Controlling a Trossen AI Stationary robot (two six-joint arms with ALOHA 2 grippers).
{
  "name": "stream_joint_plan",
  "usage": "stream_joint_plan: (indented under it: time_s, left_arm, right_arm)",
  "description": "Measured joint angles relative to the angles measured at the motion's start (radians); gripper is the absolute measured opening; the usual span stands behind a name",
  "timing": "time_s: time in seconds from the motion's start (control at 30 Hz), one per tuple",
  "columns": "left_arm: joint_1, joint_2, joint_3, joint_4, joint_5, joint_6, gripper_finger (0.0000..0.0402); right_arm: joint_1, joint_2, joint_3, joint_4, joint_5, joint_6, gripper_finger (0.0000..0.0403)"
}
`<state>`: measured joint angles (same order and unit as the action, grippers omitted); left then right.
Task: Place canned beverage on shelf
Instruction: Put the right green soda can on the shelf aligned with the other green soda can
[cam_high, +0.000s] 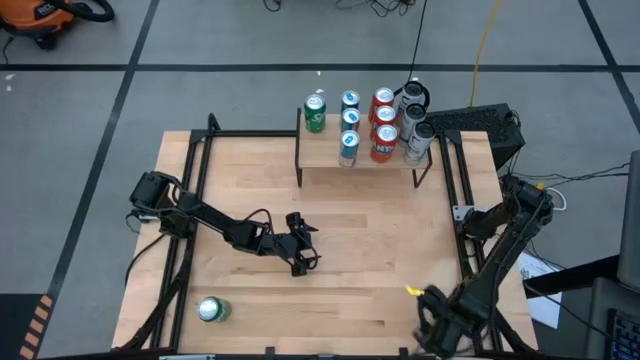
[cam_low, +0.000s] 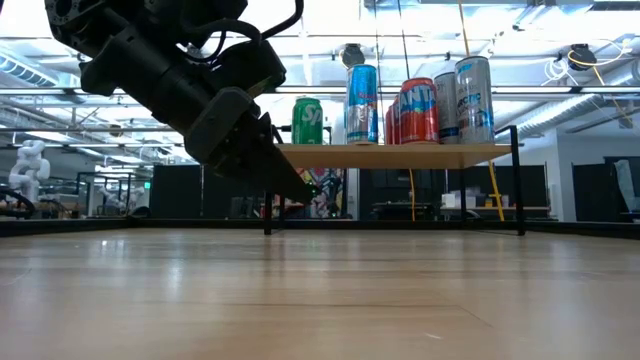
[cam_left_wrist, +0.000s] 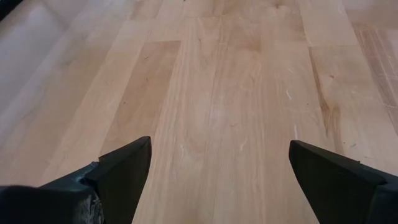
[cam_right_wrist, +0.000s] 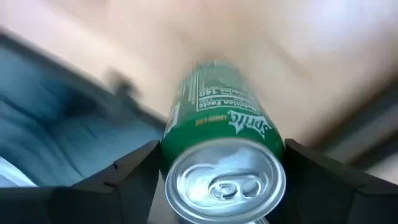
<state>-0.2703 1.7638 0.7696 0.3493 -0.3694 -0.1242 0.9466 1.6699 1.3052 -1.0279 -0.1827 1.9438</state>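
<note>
A green Sprite can (cam_right_wrist: 221, 124) stands top-up between the fingers of my right gripper (cam_right_wrist: 221, 146), which is shut on it. That gripper (cam_high: 432, 325) hangs at the table's near right corner and hides the can in the high view. Another green can (cam_high: 212, 310) stands upright near the near left corner. The shelf (cam_high: 325, 152) sits at the table's far edge on thin black legs and carries several cans. My left gripper (cam_high: 303, 255) waits open over the table's middle, its fingers (cam_left_wrist: 124, 168) wide apart above bare wood. My right gripper has the green can's body between its two fingers (cam_right_wrist: 130, 171), one against each opposite side (cam_right_wrist: 171, 146). The fingers come from above and point steeply down. The silver top with its pull tab (cam_right_wrist: 224, 186) sits between them, nearest the camera. Whether the can's base is on the table is hidden.
On the shelf (cam_low: 400, 153) stand a green can (cam_high: 315, 115), blue-and-white cans (cam_high: 349, 125), red cans (cam_high: 384, 125) and silver cans (cam_high: 415, 125). Black frame rails (cam_high: 195, 190) run along the table's sides. A small yellow piece (cam_high: 412, 290) is on my right gripper.
</note>
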Motion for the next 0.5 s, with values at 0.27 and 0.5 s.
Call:
stream_joint_plan:
  time_s: [0.27, 0.5]
  left_arm:
    - [0.000, 0.000, 0.000, 0.001, 0.000, 0.001, 0.0374]
    - [-0.011, -0.001, 0.001, -0.040, -0.002, 0.007, 0.0374]
  right_arm:
    - [-0.210, 0.023, -0.012, -0.035, 0.255, -0.095, 0.0287]
    - [-0.335, 0.051, -0.008, 0.032, 0.247, -0.323, 0.0287]
